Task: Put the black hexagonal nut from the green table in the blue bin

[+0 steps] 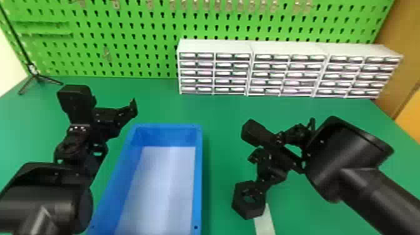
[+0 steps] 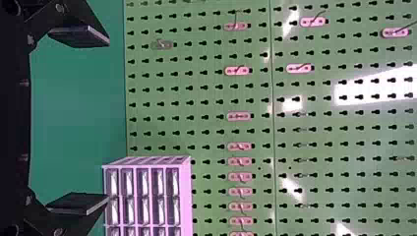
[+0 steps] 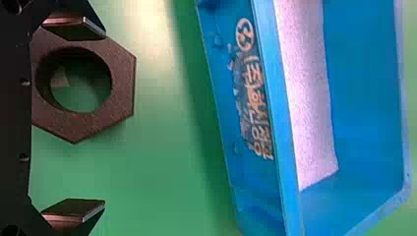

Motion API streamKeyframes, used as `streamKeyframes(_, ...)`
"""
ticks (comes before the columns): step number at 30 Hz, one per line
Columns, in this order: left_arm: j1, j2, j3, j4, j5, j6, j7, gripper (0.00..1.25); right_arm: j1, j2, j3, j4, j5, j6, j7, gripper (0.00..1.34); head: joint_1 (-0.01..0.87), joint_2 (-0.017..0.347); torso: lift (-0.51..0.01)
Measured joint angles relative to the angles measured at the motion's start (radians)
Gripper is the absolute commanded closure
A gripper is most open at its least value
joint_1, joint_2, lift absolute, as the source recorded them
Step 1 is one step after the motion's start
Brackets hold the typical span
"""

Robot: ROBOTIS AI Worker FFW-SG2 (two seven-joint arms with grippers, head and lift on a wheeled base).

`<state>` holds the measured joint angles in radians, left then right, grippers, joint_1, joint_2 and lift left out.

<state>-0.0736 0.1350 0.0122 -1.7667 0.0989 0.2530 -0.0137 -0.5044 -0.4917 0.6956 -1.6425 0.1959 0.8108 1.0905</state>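
My right gripper (image 1: 252,173) is over the green table (image 1: 218,156), right of the blue bin (image 1: 197,175), beside the black hexagonal nut (image 1: 249,204). In the right wrist view, my right gripper (image 3: 104,119) is open, and one finger (image 3: 74,28) overlaps the edge of the nut (image 3: 118,93); contact between them cannot be judged. The bin's wall (image 3: 223,123) stands beside the nut. My left gripper (image 1: 120,129) is at the bin's far left corner. Seen from its wrist, the left gripper (image 2: 107,120) is open and holds nothing.
A white drawer cabinet (image 1: 215,47) stands at the back of the table against a green pegboard (image 1: 137,31). A small black tripod (image 1: 37,76) is at the far left. A pale strip (image 1: 265,222) lies near the nut, and white lining (image 1: 162,187) covers the bin's floor.
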Motion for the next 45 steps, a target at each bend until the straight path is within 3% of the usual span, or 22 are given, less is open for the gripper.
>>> streamKeyframes(15,0.003,0.0,0.005,0.0,0.008,-0.002,0.0,0.16,-0.045,0.091,0.015,0.216,0.03,-0.123,-0.012,0.11,0.683,0.028,-0.096)
streamKeyframes(20,0.003,0.0,0.007,0.0,0.01,-0.004,0.0,0.16,-0.064,0.095,0.033,0.263,0.026,-0.152,-0.025,0.11,0.683,0.028,-0.096)
streamKeyframes(28,0.003,0.0,0.009,0.0,0.01,-0.006,0.0,0.16,-0.082,0.077,0.052,0.289,0.02,-0.163,-0.033,0.12,0.683,0.028,-0.096)
streamKeyframes(31,0.003,0.0,0.01,0.0,0.01,-0.006,0.0,0.16,-0.083,0.072,0.057,0.293,0.018,-0.163,-0.034,0.21,0.683,0.028,-0.096)
streamKeyframes(36,0.003,0.0,0.011,0.0,0.01,-0.008,0.0,0.16,-0.083,0.068,0.067,0.297,0.014,-0.163,-0.034,0.59,0.683,0.028,-0.096)
streamKeyframes(40,0.003,0.0,0.012,0.0,0.01,-0.009,0.0,0.16,-0.085,0.066,0.07,0.298,0.007,-0.163,-0.034,0.67,0.683,0.028,-0.096)
streamKeyframes(45,0.003,0.0,0.014,0.0,0.01,-0.009,0.0,0.16,-0.089,0.06,0.073,0.294,-0.002,-0.163,-0.034,0.94,0.683,0.028,-0.096)
